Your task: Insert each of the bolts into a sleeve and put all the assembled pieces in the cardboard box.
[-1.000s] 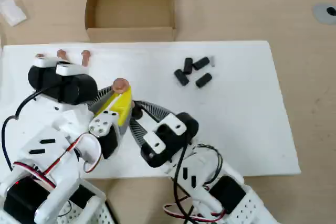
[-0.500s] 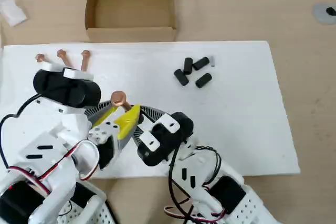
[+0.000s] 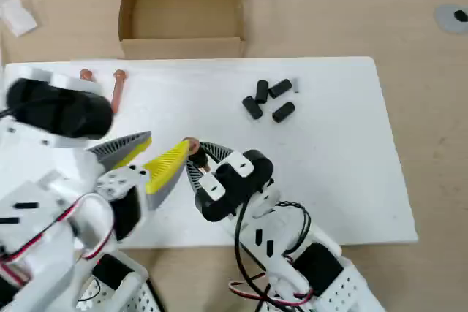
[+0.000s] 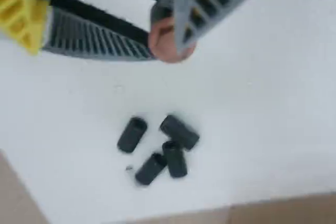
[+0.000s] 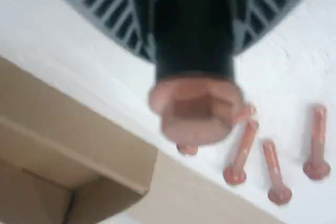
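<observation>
Cardboard box [image 3: 183, 12], upper left, sits empty. The right pincer [image 3: 196, 153] clamps one bolted sleeve [image 5: 193, 30], while the left pincer [image 3: 168, 141] gapes empty. Four sleeves [image 3: 252, 107] and loose bolts [image 3: 117, 87] await assembly.

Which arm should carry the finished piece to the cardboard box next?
Right. The right gripper clamps the sleeve with the bolt inside, while the left gripper stands open, holding nothing.

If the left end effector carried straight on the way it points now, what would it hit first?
Most likely the bolt head that the right end effector holds in its sleeve, just ahead of the open left end effector. Depth is unclear; the loose sleeves lie farther on.
</observation>
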Tool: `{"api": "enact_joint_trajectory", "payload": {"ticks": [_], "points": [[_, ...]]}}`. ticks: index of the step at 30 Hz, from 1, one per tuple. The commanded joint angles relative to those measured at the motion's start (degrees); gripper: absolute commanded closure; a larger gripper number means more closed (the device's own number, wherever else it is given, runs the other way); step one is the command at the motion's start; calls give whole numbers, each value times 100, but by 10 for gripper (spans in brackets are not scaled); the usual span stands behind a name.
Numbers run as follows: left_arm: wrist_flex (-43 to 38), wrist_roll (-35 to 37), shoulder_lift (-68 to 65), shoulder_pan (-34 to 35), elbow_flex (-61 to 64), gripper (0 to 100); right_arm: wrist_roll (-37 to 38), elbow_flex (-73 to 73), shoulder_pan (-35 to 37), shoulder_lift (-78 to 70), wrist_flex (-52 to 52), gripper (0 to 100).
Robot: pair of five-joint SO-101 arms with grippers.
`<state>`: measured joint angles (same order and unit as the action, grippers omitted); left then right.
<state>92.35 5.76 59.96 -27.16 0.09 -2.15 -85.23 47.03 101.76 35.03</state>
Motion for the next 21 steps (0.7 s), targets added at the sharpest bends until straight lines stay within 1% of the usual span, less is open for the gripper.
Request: {"api": "enact_joint_trajectory", "payload": {"ticks": [1, 3, 6, 9, 12, 14, 17, 21], "points": [[149, 9, -374, 211, -862, 860, -53, 690, -207, -127, -35, 989], [167, 0, -532, 721, -1020, 926, -229, 1130, -514, -576, -35, 989], [167, -193, -760, 1767, -976, 994, -580, 2176, -1068, -1833, 0, 989], [123, -378, -936, 2558, -809, 997, -695, 3503, -1402, -3380, 0, 989], [-97, -554, -1024, 3288, -484, 996, -703, 4752, -1516, -4848, 0, 989], [-369, -659, -1059, 3745, -44, 995, -703, 5525, -1543, -5771, 0, 989], [-976, -835, -1103, 4149, 905, 995, -686, 6589, -1631, -7081, -9, 989], [-1644, -1064, -1068, 4299, 1925, 995, -668, 7969, -1859, -8831, -9, 989]]}}
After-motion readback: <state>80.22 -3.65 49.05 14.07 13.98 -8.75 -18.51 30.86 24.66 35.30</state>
